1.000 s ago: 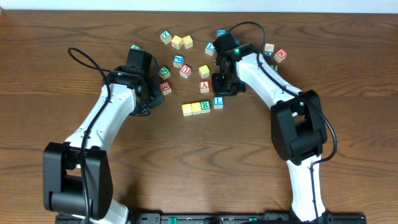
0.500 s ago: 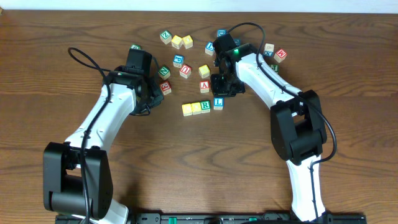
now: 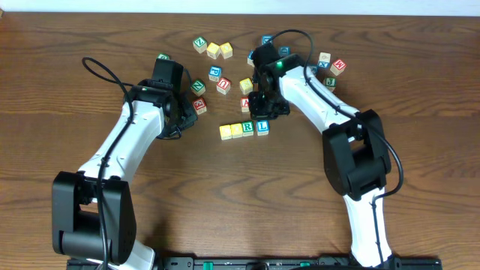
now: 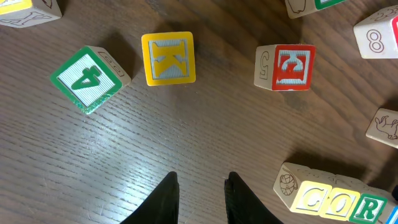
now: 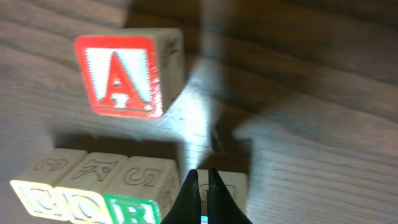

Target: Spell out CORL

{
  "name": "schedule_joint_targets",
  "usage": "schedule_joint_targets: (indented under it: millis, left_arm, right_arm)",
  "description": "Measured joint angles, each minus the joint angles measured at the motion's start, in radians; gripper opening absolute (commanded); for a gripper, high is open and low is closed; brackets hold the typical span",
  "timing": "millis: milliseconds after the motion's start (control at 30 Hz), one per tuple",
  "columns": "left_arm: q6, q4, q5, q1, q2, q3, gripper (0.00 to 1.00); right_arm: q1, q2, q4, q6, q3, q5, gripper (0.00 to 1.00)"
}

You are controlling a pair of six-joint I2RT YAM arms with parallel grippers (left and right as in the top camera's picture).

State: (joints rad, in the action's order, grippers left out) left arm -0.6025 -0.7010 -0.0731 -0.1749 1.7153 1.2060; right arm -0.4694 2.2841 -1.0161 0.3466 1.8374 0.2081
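The blue L block (image 3: 262, 127) ends a row, a small gap from the green R block (image 3: 247, 129), beyond it the yellow O block (image 3: 237, 130) and C block (image 3: 226, 132), mid-table (image 3: 420, 187), slightly toward the far edge. The right gripper (image 5: 199, 179) meets the L's far side, fingers together, holding nothing. The left gripper (image 4: 200, 196) hovers, fingers apart

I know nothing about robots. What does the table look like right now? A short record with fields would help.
word row: C block, O block, R block, L block, in one line
right hand: fingers together, tips at the L block
left hand: open, holding nothing
nearest spare: red A block, just behind the row
other spares: yellow K block and more, scattered
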Motion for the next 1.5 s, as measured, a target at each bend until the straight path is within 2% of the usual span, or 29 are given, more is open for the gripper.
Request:
schedule_joint_targets:
  millis: [700, 1100, 1500]
  left_arm:
    - [0.000, 0.001, 0.000, -0.032, 0.000, 0.000, 0.25]
    - [0.000, 0.002, 0.000, -0.088, 0.075, 0.000, 0.25]
    - [0.041, -0.029, -0.008, -0.088, 0.089, -0.002, 0.19]
  right_arm:
    - [0.045, -0.029, 0.001, -0.040, 0.003, 0.065, 0.03]
    - [0.100, -0.080, -0.105, -0.047, 0.012, 0.023, 0.04]
    - [0.084, -0.080, -0.074, -0.049, -0.108, -0.006, 0.02]
